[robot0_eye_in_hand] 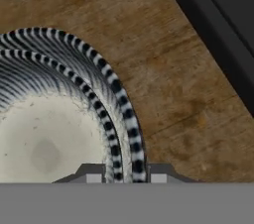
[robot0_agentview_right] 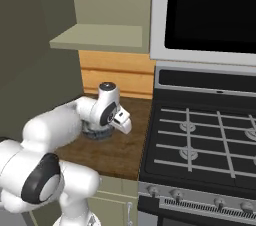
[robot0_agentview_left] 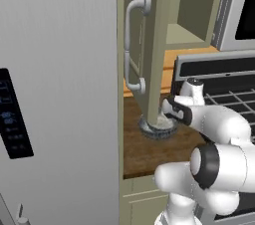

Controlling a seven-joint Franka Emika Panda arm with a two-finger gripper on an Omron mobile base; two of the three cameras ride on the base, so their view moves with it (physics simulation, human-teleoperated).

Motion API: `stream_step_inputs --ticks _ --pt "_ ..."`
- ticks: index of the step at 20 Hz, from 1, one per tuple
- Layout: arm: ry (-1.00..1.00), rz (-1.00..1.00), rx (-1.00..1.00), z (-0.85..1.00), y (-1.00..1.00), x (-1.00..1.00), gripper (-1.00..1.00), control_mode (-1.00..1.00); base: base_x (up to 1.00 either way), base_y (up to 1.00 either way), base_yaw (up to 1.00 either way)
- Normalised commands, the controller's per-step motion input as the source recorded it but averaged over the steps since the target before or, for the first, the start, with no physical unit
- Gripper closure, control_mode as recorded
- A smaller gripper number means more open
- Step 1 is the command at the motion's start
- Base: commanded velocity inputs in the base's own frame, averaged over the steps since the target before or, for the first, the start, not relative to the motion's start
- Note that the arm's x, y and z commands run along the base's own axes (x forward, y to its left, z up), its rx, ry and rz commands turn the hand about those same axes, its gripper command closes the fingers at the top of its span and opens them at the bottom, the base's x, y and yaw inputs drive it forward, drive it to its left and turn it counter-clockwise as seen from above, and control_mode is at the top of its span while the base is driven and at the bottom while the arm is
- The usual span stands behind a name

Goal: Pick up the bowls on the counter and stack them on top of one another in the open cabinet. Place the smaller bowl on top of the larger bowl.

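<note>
Two bowls sit on the counter (robot0_eye_in_hand: 173, 94), one nested inside the other, with dark ribbed rims and a pale speckled inside. The same bowls lie just under the edge of the open cabinet door, and my hand covers most of the bowls (robot0_agentview_right: 96, 133) in the right base view. My gripper (robot0_eye_in_hand: 125, 174) is closed on the right rims of both bowls, one fingertip inside them and one outside. The open cabinet's shelf (robot0_agentview_right: 100, 37) is above.
The cabinet door (robot0_agentview_left: 149, 45) with its curved grey handle (robot0_agentview_left: 130, 45) hangs open right over the bowls. The tall grey fridge (robot0_agentview_left: 55, 94) fills the left. The black stove (robot0_agentview_right: 200, 140) borders the counter on the right, under a microwave (robot0_agentview_right: 210, 10).
</note>
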Motion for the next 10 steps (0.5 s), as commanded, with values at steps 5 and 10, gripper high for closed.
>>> stream_step_inputs --ticks 5,10 --pt "-0.35 -0.18 0.12 1.0 -0.36 -1.0 1.0 -1.0 0.0 0.0 0.0" --pt "-0.39 -0.19 0.08 1.0 -0.16 -0.94 1.0 -1.0 0.0 0.0 0.0"
